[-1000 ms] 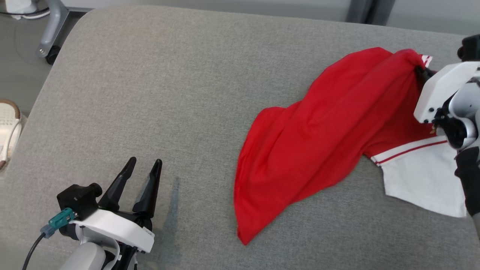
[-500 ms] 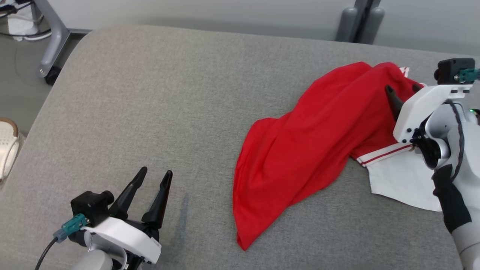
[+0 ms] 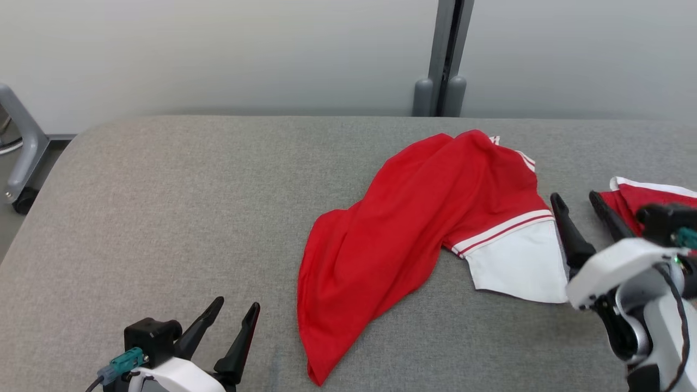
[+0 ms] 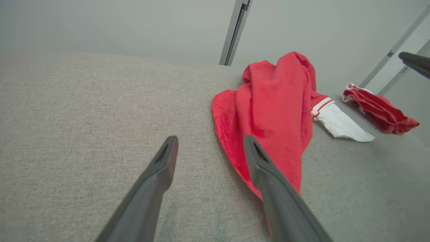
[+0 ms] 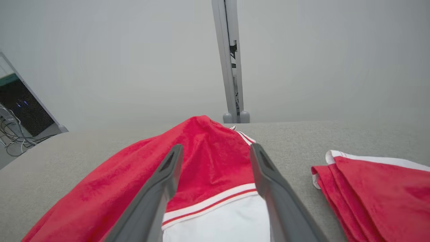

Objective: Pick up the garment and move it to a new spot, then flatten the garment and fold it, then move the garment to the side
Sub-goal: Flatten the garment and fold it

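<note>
Two empty grippers, left gripper [image 3: 237,302] and right gripper [image 3: 574,195], fingers spread, flank the crumpled red-and-white shirt [image 3: 414,218] on the grey cushion [image 3: 163,190]; relocation looks done, so flattening calls for pinching its edges.

Big grey soft pad [image 3: 163,207] in the mid. A folded red cloth w/ white edge [image 3: 653,195] lies on its right side. Behind: pale wall [image 3: 218,54] w/ a grey post [image 3: 446,54] up against it. Far left: grey leg w/ small black wheel [image 3: 22,163]. Wires [image 5: 11,134] by a dark screen [image 5: 20,107].
</note>
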